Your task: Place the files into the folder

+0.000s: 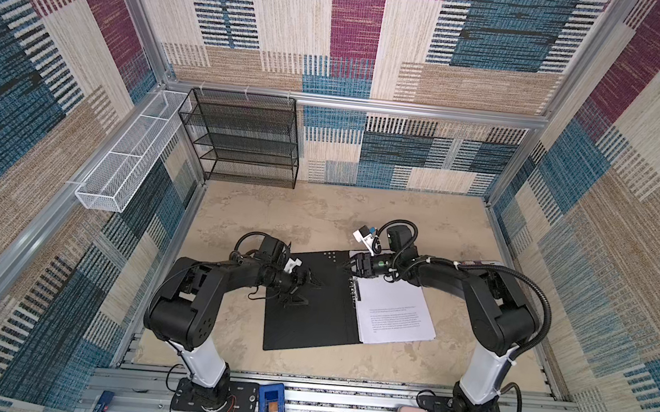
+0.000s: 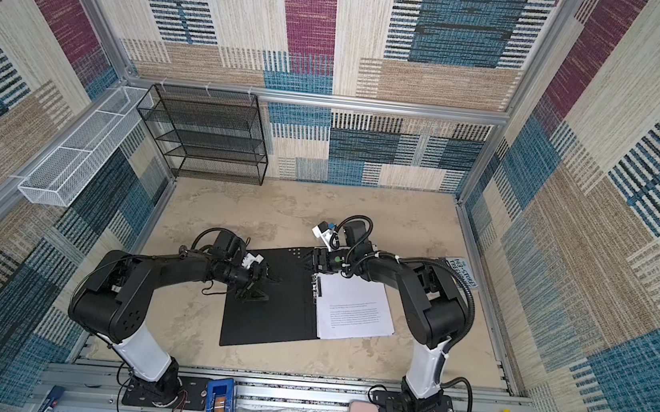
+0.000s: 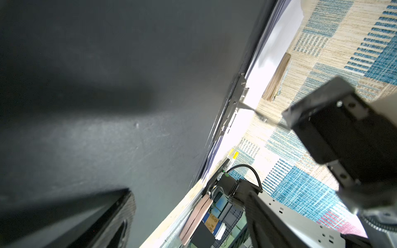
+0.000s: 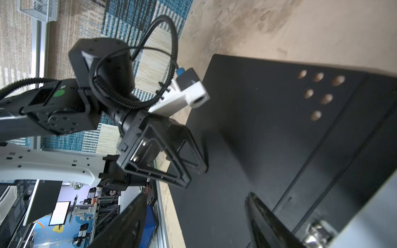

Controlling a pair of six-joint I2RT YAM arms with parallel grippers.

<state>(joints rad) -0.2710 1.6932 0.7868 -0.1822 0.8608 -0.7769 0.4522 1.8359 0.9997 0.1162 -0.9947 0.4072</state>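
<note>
Since the files [image 1: 394,312] already lie on the 3 o'clock leaf of the open folder [image 1: 303,321], their edge against the spine clip [image 1: 354,290], the step in hand looks like fastening them in it. The left tool [image 1: 310,291], jaws wide and empty over the 9 o'clock leaf, should leave that leaf lying open and go to the spine clip, while the right tool [image 1: 347,267], also wide and empty at the spine's 12 o'clock end, steadies the sheets. I count one folder, one clip, one stack whose sheets cannot be counted, and two tools, all on the desk [image 1: 277,218].
</note>
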